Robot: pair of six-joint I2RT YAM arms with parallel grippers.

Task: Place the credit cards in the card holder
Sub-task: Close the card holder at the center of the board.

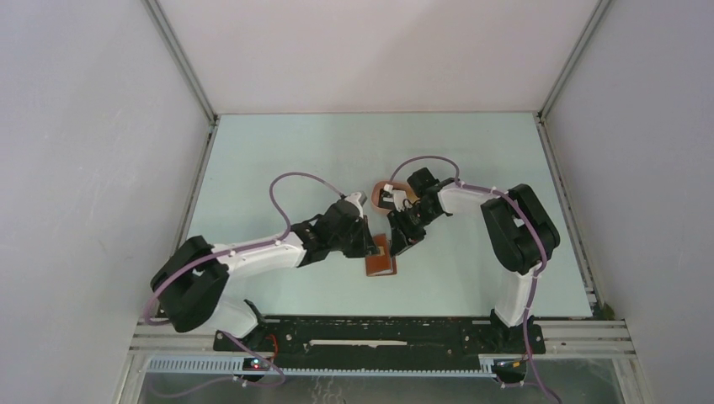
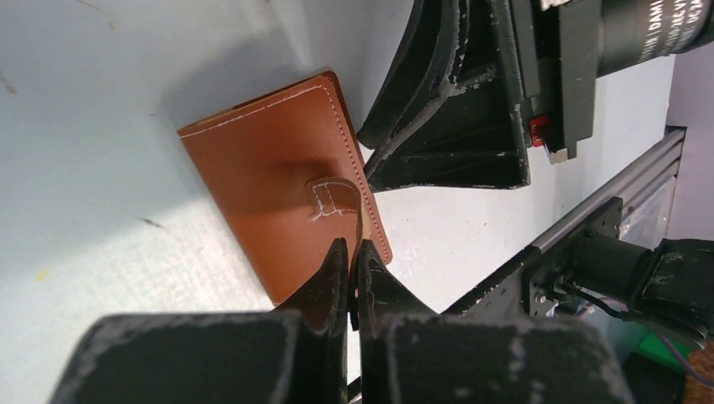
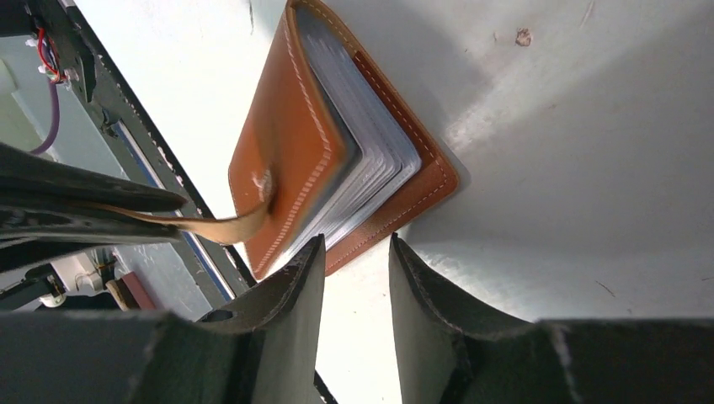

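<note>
From above, the left gripper (image 1: 371, 245) and the right gripper (image 1: 398, 245) meet tip to tip over the table (image 1: 278, 160). The wallet (image 1: 380, 263) lies just under and in front of both sets of fingertips. Behind the right gripper sits a tray (image 1: 376, 187) with something dark on it, too small to identify. No cards can be made out here.

In the left wrist view, the left gripper (image 2: 349, 252) has its jaws pressed together on the end of the tab (image 2: 333, 195). The wallet (image 2: 261, 185) lies flat straight ahead of the tips, leather side up. The right gripper (image 2: 368, 158) comes in from the far right and its tips nearly touch the wallet's long edge.

In the right wrist view, the right gripper (image 3: 358, 252) has its jaws moderately apart, with only bare table in the gap. The wallet (image 3: 295, 143) is just ahead of the tips and slightly left. Its top cover is lifted, showing the stack of grey-blue pockets (image 3: 370, 160). The tab (image 3: 223, 225) stretches left from the cover into the left gripper (image 3: 173, 217).
</note>
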